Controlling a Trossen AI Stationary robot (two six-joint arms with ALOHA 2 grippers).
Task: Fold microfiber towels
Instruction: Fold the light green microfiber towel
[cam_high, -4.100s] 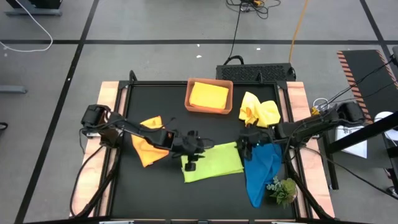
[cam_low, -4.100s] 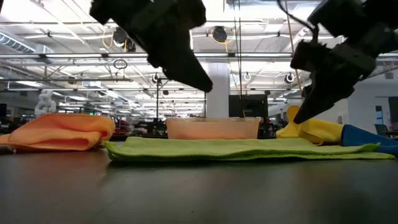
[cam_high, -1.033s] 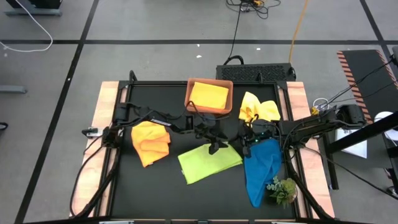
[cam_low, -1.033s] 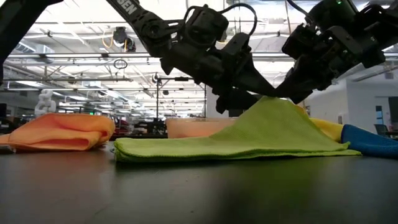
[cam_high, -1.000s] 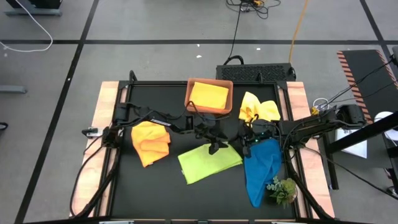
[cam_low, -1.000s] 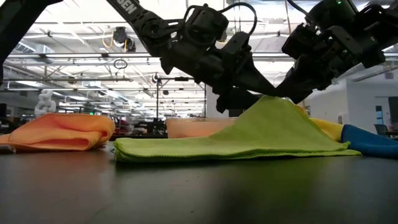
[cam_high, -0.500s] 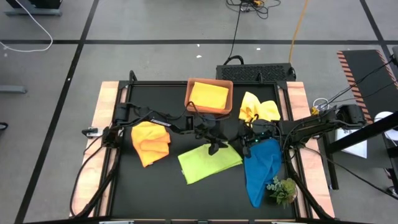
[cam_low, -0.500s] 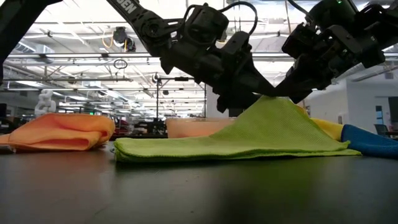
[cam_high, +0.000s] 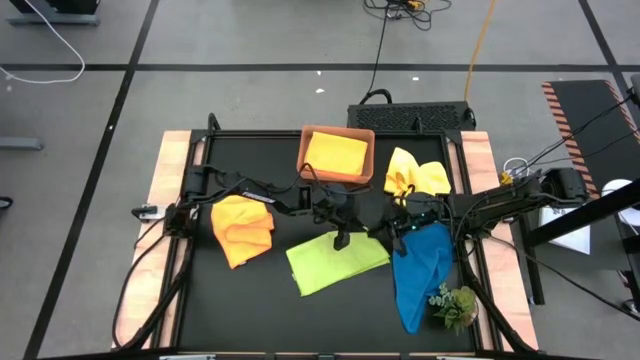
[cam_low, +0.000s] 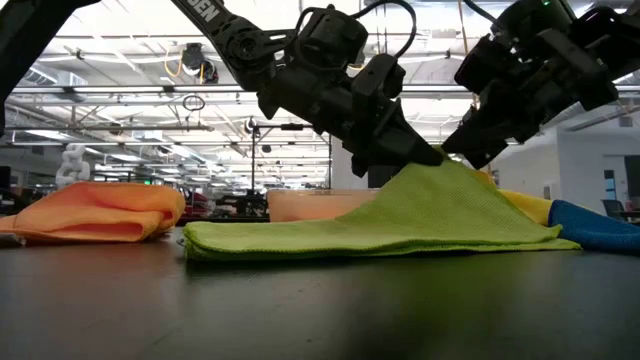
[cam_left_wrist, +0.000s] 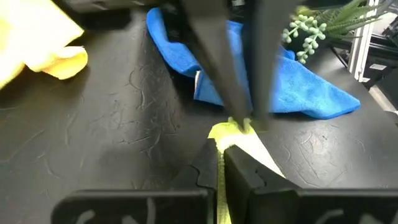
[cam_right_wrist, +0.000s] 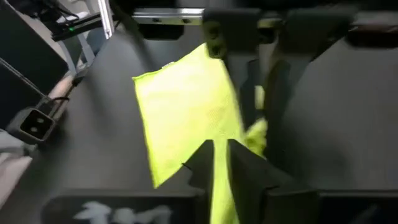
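left tool (cam_low: 425, 158): pinching lime green towel (cam_high: 335, 262) edge, frame centre | right tool (cam_low: 452, 157): pinching same raised edge, just beside left tool | towel: rest flat on worktop (cam_high: 240, 300), lower centre

I see grey floor (cam_high: 250, 40) crossed by dark lines, cables (cam_high: 40, 40) trailing on it, and a hall beyond with ceiling lights (cam_low: 120, 70) and a white column (cam_low: 350, 125).
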